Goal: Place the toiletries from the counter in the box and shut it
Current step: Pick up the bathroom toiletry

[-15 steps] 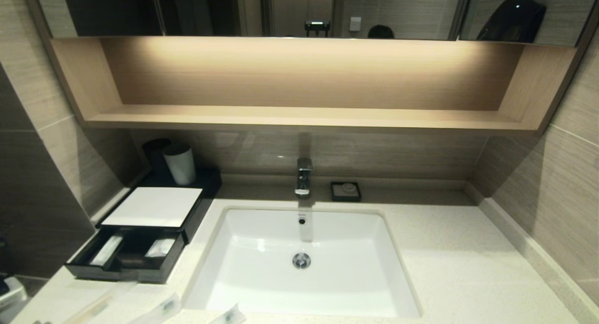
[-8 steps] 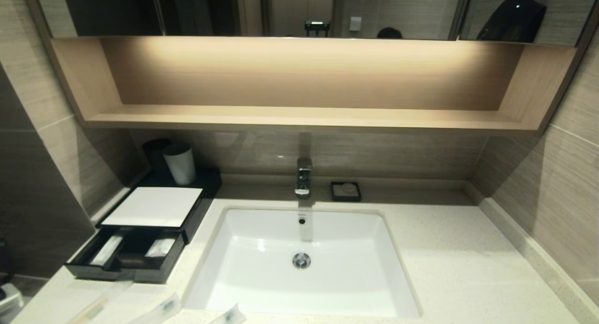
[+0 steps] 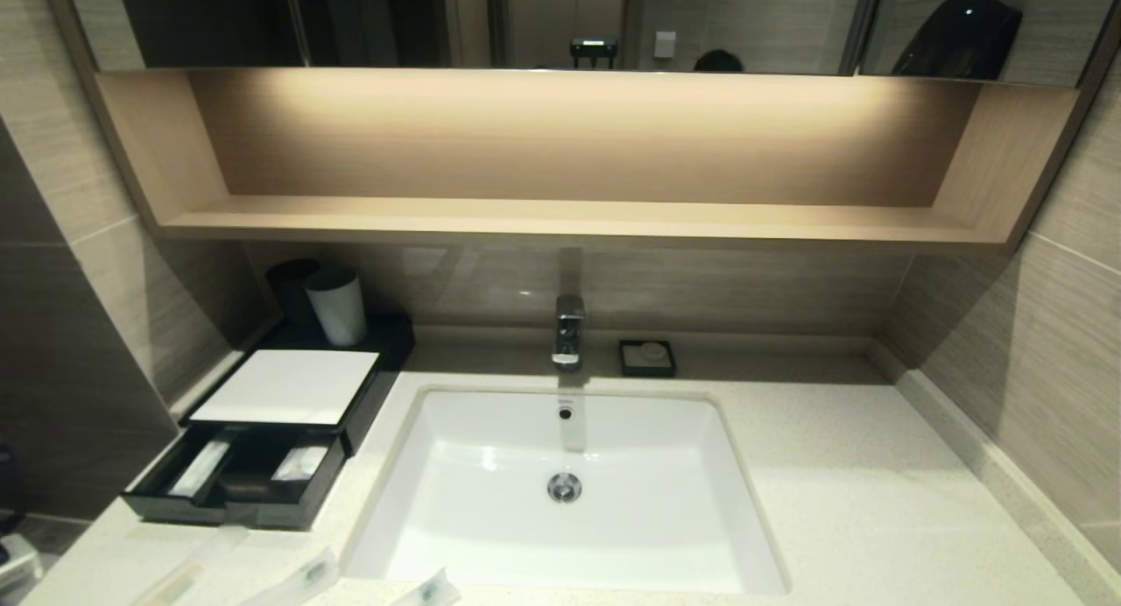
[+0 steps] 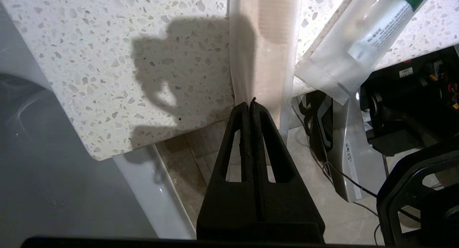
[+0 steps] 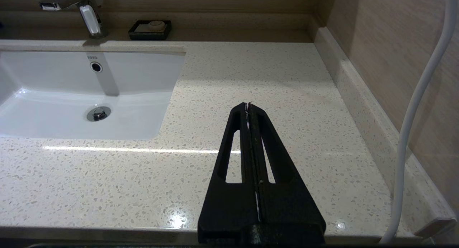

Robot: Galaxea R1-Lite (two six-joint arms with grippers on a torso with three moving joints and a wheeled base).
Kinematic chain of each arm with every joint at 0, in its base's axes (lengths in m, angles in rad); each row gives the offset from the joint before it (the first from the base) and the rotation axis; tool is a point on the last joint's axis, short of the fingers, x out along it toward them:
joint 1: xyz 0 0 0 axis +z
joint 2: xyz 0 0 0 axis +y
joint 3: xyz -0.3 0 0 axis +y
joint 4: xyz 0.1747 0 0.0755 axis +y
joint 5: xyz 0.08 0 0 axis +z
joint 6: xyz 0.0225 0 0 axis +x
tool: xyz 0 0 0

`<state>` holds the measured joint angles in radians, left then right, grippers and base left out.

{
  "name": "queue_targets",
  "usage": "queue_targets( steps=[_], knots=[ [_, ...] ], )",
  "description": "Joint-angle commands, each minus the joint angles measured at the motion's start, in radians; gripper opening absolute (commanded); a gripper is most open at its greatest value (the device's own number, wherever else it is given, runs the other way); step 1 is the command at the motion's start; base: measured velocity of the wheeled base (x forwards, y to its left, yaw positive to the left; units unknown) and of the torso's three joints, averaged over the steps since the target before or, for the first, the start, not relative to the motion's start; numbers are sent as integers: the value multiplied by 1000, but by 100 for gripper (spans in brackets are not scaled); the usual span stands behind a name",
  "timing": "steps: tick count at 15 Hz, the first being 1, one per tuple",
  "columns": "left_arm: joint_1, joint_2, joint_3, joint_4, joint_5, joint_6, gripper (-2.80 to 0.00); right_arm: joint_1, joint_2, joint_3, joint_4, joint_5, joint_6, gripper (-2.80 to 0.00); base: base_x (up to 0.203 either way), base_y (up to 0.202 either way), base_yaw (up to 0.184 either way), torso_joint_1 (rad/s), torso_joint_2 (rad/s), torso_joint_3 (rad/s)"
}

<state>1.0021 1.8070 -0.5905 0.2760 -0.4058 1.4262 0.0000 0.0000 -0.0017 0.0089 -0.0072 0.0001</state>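
Observation:
The black box (image 3: 285, 385) with its white top panel stands at the counter's left. Its drawer (image 3: 236, 482) is pulled out, with whitish packets in two compartments. Three toiletry packets lie along the counter's front edge (image 3: 179, 580) (image 3: 306, 575) (image 3: 429, 588). Neither gripper shows in the head view. My left gripper (image 4: 250, 104) is shut, at the counter's front edge, its tips over the overhanging end of a long packet (image 4: 263, 43); nothing shows between the jaws. A second packet (image 4: 358, 43) lies beside it. My right gripper (image 5: 248, 105) is shut and empty above the counter (image 5: 272, 72), right of the basin.
The white basin (image 3: 490, 536) and tap (image 3: 567, 330) sit in the middle, a small black soap dish (image 3: 646, 358) behind. A white cup (image 3: 335, 306) and a dark cup stand behind the box. Walls close both sides. A white cable (image 5: 419, 97) hangs by the right wall.
A pale object at the head view's lower left corner has sunk toward the frame edge. The box and drawer have not moved, but the leftmost long packet has shifted a little toward the counter's front edge.

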Motion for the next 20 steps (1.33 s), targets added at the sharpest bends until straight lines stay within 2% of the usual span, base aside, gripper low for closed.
queue_targets(
  steps=[1, 4, 10, 20],
  knots=[
    [3, -30, -9, 2, -4, -18, -280, 0, 0, 0, 0, 0, 0, -280, 0, 0, 0, 0, 0, 0],
    [4, -74, -18, 2, -11, -71, -280, 0, 0, 0, 0, 0, 0, -280, 0, 0, 0, 0, 0, 0],
    [13, -84, -46, 9, -14, -101, -280, 0, 0, 0, 0, 1, 0, -280, 0, 0, 0, 0, 0, 0],
    [34, -126, -140, 155, -34, -131, -280, 0, 0, 0, 0, 0, 0, -280, 0, 0, 0, 0, 0, 0]
  ],
)
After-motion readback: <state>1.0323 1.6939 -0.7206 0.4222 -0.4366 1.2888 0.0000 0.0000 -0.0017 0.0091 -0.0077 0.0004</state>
